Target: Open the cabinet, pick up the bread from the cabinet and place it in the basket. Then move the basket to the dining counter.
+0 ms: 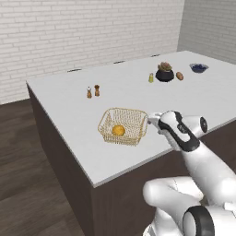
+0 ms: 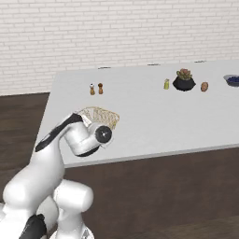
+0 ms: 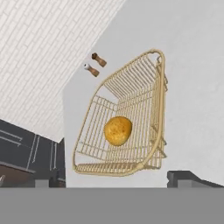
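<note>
The golden wire basket (image 1: 123, 125) stands on the white dining counter (image 1: 69, 120), near its front edge. Inside it the round orange bread (image 1: 118, 130) rests on the mesh floor. My gripper (image 1: 154, 120) hovers just off the basket's right rim, open and holding nothing. In the hand view the basket (image 3: 131, 109) and the bread (image 3: 117, 131) lie straight ahead, and the gripper (image 3: 117, 180) has its dark fingertips (image 3: 186, 177) spread wide just short of the near rim. From the right base view my arm covers part of the basket (image 2: 100, 116). The cabinet is in view under the counter.
Two small shakers (image 1: 92, 91) stand behind the basket. Far right on the counter are a yellow bottle (image 1: 150, 77), a potted plant (image 1: 164, 73), a brown lump (image 1: 179, 76) and a blue bowl (image 1: 198, 67). A brick wall runs behind; dark floor lies left.
</note>
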